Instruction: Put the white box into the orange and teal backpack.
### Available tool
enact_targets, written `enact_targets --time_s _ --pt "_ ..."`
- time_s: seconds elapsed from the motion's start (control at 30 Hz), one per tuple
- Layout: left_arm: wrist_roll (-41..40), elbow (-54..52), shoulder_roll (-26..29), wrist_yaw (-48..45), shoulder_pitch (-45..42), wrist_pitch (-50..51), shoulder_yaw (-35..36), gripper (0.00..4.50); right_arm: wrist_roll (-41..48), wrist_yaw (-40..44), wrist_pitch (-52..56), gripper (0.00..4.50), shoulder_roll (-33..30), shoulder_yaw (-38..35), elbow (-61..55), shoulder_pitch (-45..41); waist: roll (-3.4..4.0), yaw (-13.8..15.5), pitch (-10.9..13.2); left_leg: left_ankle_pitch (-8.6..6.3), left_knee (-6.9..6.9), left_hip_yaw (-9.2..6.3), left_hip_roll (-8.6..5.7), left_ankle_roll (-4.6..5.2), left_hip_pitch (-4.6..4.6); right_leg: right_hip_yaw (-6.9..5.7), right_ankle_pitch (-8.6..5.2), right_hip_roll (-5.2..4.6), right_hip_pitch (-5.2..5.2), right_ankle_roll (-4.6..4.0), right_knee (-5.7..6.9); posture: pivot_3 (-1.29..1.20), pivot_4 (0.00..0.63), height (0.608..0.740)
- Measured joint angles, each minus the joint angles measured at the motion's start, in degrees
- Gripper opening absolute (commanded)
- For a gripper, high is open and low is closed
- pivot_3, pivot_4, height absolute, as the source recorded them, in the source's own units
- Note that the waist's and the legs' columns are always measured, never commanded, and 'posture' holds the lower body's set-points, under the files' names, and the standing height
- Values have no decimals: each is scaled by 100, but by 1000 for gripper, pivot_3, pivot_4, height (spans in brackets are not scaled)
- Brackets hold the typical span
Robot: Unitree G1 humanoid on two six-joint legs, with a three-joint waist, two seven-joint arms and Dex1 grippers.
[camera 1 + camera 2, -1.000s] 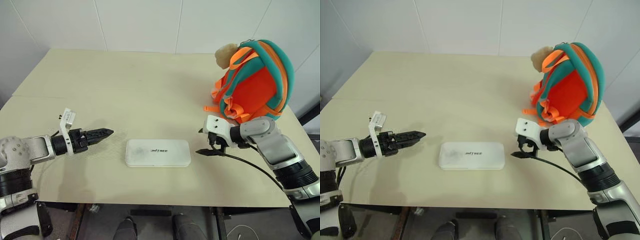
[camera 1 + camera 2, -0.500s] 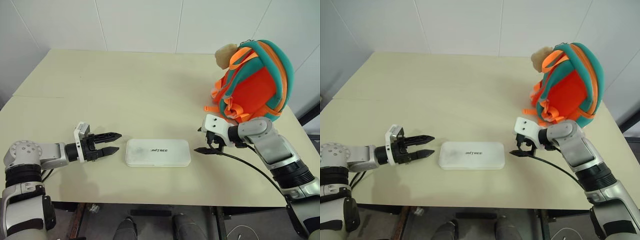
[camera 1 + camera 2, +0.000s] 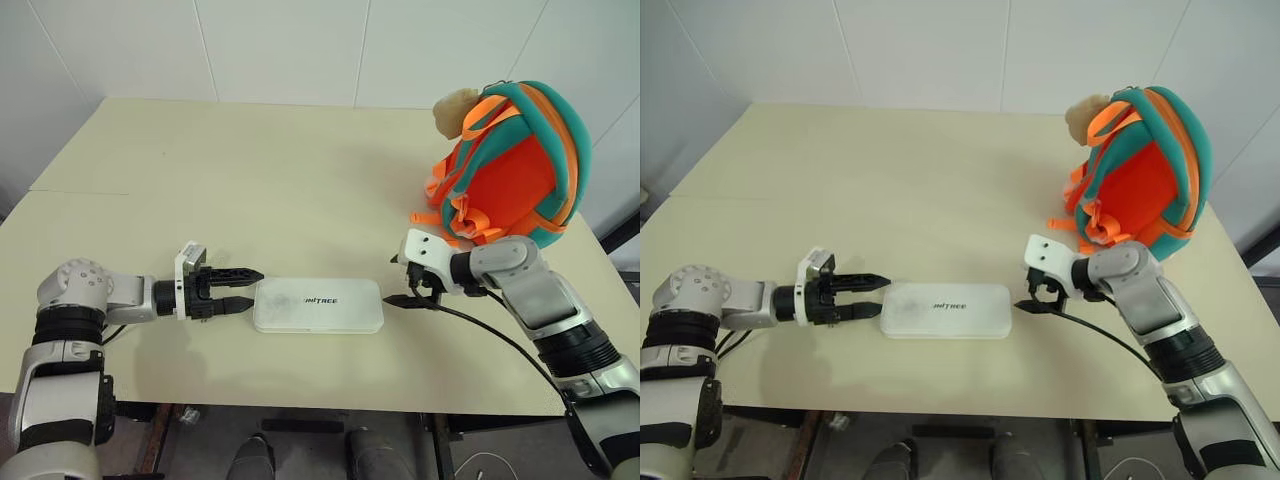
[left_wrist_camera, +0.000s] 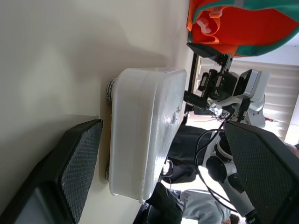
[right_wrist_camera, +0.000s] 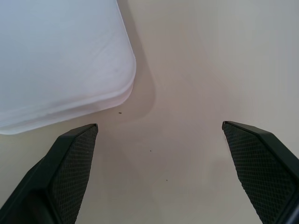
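The white box [image 3: 318, 305] lies flat near the table's front edge, its small dark lettering facing up. My left gripper [image 3: 252, 287] is open and points right, its fingertips right at the box's left short end. In the left wrist view that end of the box [image 4: 145, 135] sits ahead between the two fingers [image 4: 79, 163]. My right gripper [image 3: 398, 283] is open just off the box's right end; in its wrist view a box corner [image 5: 60, 56] lies beside the bare gap. The orange and teal backpack [image 3: 510, 165] stands upright at the back right, behind the right gripper.
A beige plush charm [image 3: 452, 108] hangs at the backpack's top left. The cream table [image 3: 250, 180] stretches open behind and to the left of the box. The table's front edge runs close below the box. A black cable trails from the right wrist.
My left gripper has moved right, from well left of the box up to its left end, and has rolled so both fingers show apart. The right gripper and the box have stayed put.
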Motion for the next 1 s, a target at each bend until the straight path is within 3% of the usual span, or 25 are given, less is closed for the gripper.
enact_targets --time_s 0.3,0.53,0.8,1.0 --pt "337 -351 5 -347 -294 -21 -699 4434 -56 -79 -24 4500 193 1 55 -55 0 18 0 0 -1 -1 0 0 0 0 0 0 1 0 -2 0 150 740" --pt "657 -717 -193 -411 -302 -21 -648 4434 -138 -86 -96 4500 286 1 165 -68 1 67 0 0 2 -1 0 0 0 0 0 0 3 0 -2 0 150 740" --pt "1086 -966 -431 -413 -92 -34 -340 1988 -171 -87 -119 4500 293 0 175 -68 0 116 0 0 -2 -1 0 0 -1 0 0 0 1 0 -6 0 150 740" --pt "1088 -1651 -362 -765 -28 -163 -216 1397 -170 -173 -74 4500 304 -83 265 -68 0 116 0 0 3 -2 0 0 2 0 2 0 9 3 -8 0 150 740"
